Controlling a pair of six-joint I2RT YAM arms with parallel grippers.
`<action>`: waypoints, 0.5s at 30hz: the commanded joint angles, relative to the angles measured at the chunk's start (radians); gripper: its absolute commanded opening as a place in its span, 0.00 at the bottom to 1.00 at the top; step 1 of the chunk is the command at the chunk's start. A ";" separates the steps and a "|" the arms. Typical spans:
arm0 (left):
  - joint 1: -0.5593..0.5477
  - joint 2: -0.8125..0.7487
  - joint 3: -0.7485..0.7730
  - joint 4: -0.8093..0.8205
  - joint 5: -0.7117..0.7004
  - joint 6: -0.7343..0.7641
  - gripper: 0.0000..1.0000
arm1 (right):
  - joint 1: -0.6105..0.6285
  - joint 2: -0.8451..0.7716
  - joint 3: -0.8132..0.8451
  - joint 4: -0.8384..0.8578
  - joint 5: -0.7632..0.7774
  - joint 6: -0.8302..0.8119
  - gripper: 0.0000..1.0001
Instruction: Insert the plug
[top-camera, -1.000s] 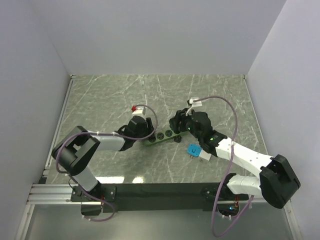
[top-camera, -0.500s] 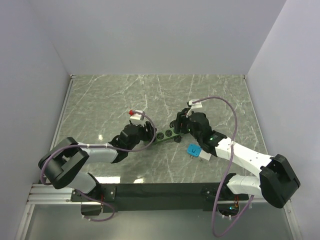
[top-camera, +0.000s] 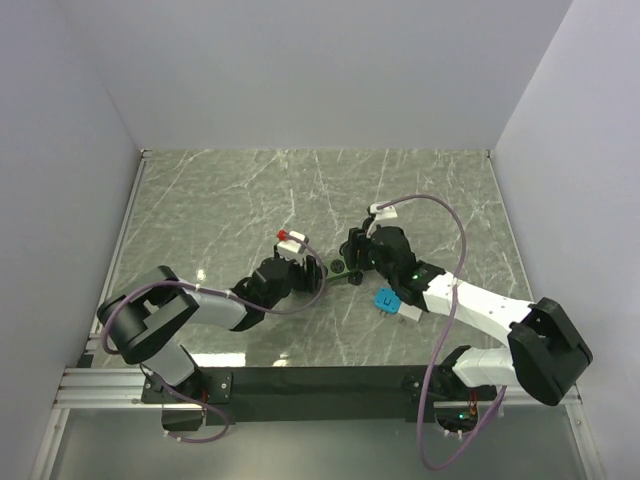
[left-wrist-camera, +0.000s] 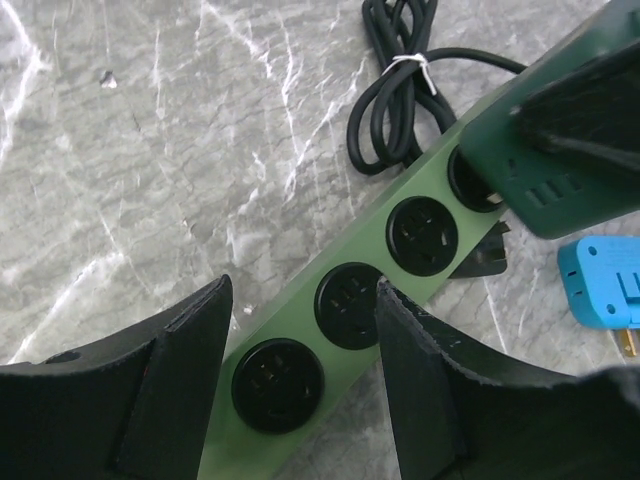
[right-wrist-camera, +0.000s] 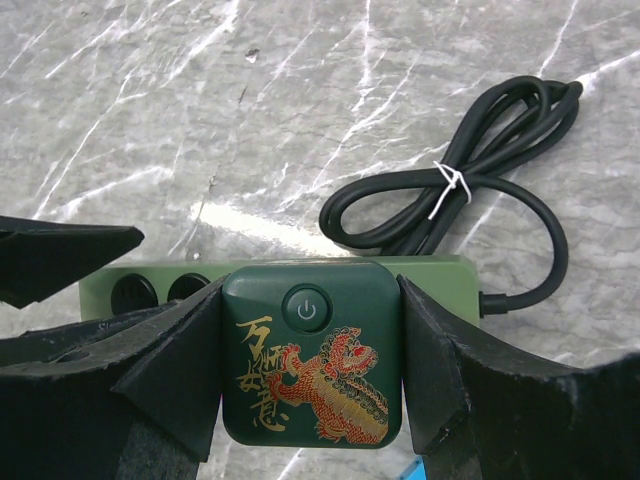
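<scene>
A dark green square plug (right-wrist-camera: 312, 350) with a red-and-gold dragon and a power button sits between the fingers of my right gripper (right-wrist-camera: 310, 295), which is shut on its two sides. It hangs just over the right end of a light green power strip (left-wrist-camera: 385, 270) with several round black sockets. In the left wrist view the plug (left-wrist-camera: 560, 165) covers the farthest socket. My left gripper (left-wrist-camera: 300, 290) is open, its fingers straddling the strip's near end above the sockets. From above, the left gripper (top-camera: 298, 272) and right gripper (top-camera: 357, 262) face each other along the power strip (top-camera: 330, 268).
The strip's black cable (right-wrist-camera: 460, 190) lies coiled and tied behind it. A blue plug (top-camera: 388, 298) lies on the marble table just right of the strip, under the right arm. A small black piece (left-wrist-camera: 482, 255) rests against the strip's edge. White walls enclose the table.
My left gripper rose slightly and moved right over the strip's near end. My right gripper lowered slightly with the green plug.
</scene>
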 joint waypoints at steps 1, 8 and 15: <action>-0.010 0.005 -0.007 0.091 0.007 0.045 0.65 | 0.015 0.013 0.018 0.061 0.031 0.013 0.00; -0.024 0.031 -0.008 0.091 0.041 0.074 0.65 | 0.027 0.034 0.025 0.051 0.088 0.016 0.00; -0.036 0.028 -0.025 0.111 0.051 0.097 0.66 | 0.053 -0.002 -0.007 0.055 0.146 0.022 0.00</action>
